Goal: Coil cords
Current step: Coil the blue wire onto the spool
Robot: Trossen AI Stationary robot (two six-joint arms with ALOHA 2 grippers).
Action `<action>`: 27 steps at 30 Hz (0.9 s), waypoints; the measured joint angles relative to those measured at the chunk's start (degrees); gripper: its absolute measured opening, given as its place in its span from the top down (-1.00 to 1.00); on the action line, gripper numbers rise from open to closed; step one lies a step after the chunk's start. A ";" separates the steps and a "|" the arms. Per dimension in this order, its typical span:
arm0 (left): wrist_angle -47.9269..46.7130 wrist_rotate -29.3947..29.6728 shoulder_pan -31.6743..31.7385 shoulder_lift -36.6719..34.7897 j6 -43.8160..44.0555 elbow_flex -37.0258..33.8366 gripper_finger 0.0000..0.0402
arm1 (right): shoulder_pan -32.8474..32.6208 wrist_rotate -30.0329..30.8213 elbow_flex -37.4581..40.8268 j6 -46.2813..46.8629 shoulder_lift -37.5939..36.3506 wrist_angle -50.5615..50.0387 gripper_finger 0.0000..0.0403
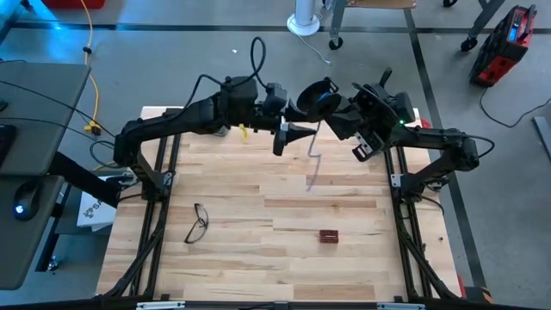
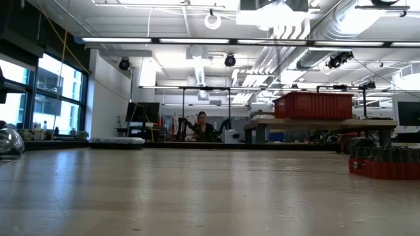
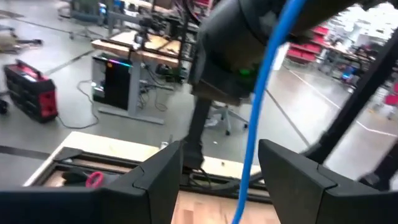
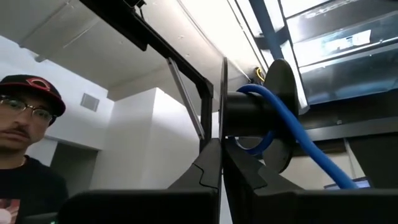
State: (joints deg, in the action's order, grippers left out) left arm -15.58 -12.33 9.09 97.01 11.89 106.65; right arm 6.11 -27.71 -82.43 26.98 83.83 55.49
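The blue cord (image 3: 261, 106) is partly wound on the hub of a black reel (image 4: 249, 118), which also shows in the high view (image 1: 317, 95) above the table's far middle. The cord's loose length (image 1: 314, 159) hangs down from the reel over the table. My right gripper (image 4: 221, 165) is shut on the reel. My left gripper (image 3: 221, 186) is open, just left of and below the reel in the high view (image 1: 288, 138). The hanging cord passes between its two fingers; I cannot tell whether they touch it. My right gripper pinches the thin edge of one reel flange (image 4: 222, 124) between its two shut fingers. The reel is lifted clear of the table, its hub lying sideways toward the other flange (image 4: 283, 106). The blue cord loops round the hub (image 4: 273, 118) and runs off downward.
Eyeglasses (image 1: 198, 222) lie at the table's left and also show in the low view (image 2: 10, 141). A small red block (image 1: 328, 235) lies near the front middle and also shows in the low view (image 2: 384, 164). A person (image 4: 25, 130) stands close by, off the table's left side.
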 joint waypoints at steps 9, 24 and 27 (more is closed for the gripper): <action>0.67 -0.94 -1.40 -0.15 0.47 0.00 -0.02 | 0.02 -0.33 0.00 0.00 -0.02 0.04 1.00; 2.97 -2.68 -1.71 1.03 1.86 0.09 -0.01 | 0.02 -0.32 0.00 0.00 -0.02 0.04 1.00; 2.85 -3.29 -1.88 1.03 1.96 0.09 -0.01 | 0.02 -0.34 0.00 0.00 -0.02 0.04 1.00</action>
State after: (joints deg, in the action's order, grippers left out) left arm -12.73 -15.62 7.21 98.04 13.84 106.74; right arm 6.12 -28.05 -82.43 26.98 83.81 55.53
